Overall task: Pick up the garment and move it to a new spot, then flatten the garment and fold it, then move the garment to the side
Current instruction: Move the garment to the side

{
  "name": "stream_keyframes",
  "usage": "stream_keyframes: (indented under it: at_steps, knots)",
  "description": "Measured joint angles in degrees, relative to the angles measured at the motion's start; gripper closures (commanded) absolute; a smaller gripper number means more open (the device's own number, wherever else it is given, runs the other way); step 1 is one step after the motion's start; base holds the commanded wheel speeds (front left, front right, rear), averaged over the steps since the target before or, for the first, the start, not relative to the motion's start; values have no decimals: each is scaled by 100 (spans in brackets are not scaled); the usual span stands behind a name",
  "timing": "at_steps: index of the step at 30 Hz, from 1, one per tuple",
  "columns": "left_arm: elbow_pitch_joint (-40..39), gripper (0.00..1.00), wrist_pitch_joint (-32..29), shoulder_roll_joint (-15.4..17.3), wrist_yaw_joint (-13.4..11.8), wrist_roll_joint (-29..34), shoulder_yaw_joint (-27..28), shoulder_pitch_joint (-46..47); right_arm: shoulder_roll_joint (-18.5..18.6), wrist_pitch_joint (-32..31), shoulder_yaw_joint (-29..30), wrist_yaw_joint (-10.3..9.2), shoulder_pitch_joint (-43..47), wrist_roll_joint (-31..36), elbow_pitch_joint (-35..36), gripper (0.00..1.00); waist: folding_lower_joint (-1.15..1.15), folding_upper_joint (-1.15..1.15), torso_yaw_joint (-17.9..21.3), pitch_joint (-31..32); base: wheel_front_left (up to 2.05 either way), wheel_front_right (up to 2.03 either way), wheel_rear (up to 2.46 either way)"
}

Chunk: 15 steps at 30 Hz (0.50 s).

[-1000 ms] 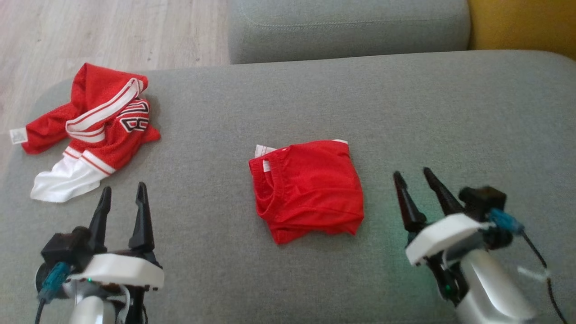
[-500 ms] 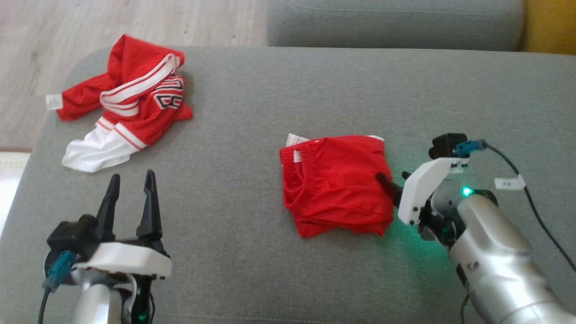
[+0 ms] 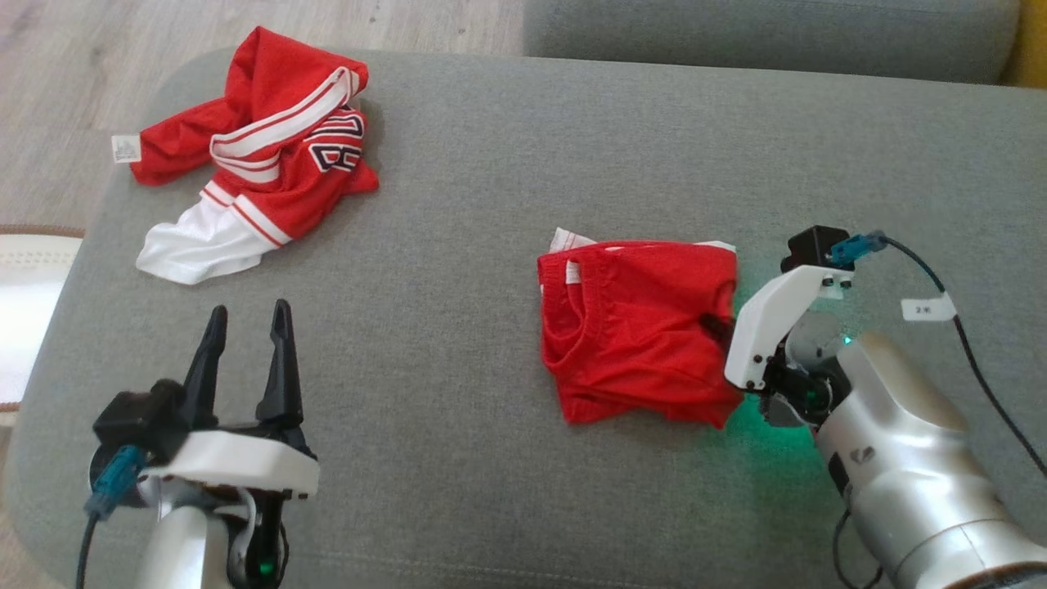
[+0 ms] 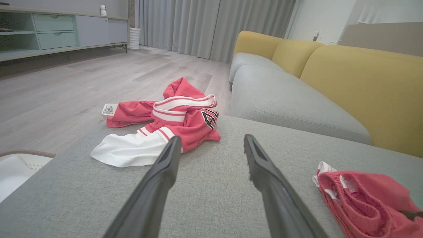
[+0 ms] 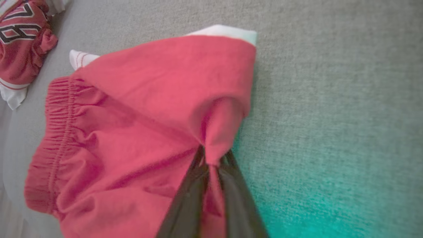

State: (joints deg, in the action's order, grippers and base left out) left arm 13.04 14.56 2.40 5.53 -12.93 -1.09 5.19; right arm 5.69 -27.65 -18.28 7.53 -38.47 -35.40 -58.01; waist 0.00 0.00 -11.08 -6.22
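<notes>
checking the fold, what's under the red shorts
White fabric pokes out from under the shorts along the far edge, on the grey cushion. How far it runs underneath is covered by the red cloth.

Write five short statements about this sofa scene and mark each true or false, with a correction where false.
1. The right pincer is closed on a fold at the edge of the red shorts. True.
2. The left pincer grips the jersey. False: it stands open and apart from the jersey, over the bare grey cushion.
3. The jersey lies on top of the shorts. False: the two lie well apart, the jersey crumpled near the cushion's far left corner.
4. The shorts' elastic waistband is on the robot's left side of the garment. True.
5. The shorts rest on the wooden floor. False: they lie on the grey cushion.
</notes>
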Motion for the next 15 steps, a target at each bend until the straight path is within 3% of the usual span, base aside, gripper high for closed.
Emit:
stream_keyframes:
  at_steps: [8, 15]
  knots:
    - [14, 0, 0, 1, 20, 35, -49, 3, 37, 803, -159, 0, 25, -141, 53, 100, 0, 0, 311, 78, 0, 0, 0]
    - [33, 0, 0, 3, 109, 152, -378, 110, 319, 962, -319, 0, -11, -186, 73, 100, 0, 0, 799, 139, 0, 0, 0]
